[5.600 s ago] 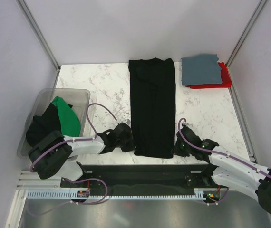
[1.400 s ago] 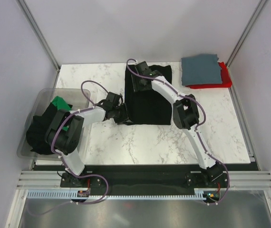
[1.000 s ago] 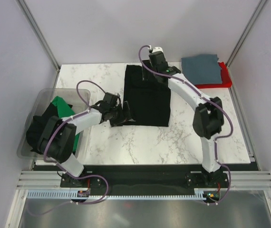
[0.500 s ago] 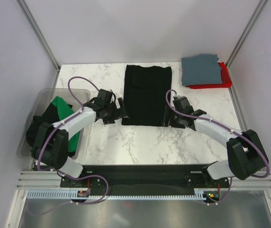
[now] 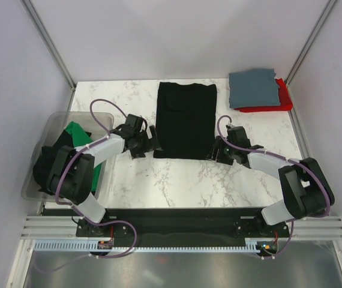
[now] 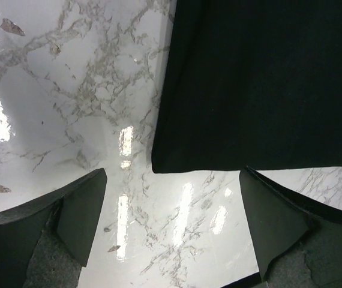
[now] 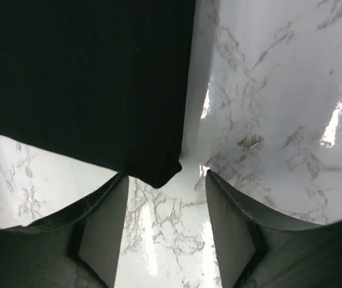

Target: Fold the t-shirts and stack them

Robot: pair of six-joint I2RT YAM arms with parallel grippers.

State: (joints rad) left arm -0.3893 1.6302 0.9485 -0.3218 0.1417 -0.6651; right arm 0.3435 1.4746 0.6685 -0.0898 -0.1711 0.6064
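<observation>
Your black t-shirt [image 5: 185,120] lies folded flat mid-table [image 5: 177,180]. It is limp and light and will likely sag and slide on the marble, so pinch both layers at its near corners. The left gripper [image 5: 150,143] and right gripper [image 5: 215,151] sit low beside those corners, jaws spread, holding nothing.

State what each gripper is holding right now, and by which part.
Nothing is held. The left gripper and right gripper are both open, each at a near corner of the folded black cloth t-shirt.
</observation>
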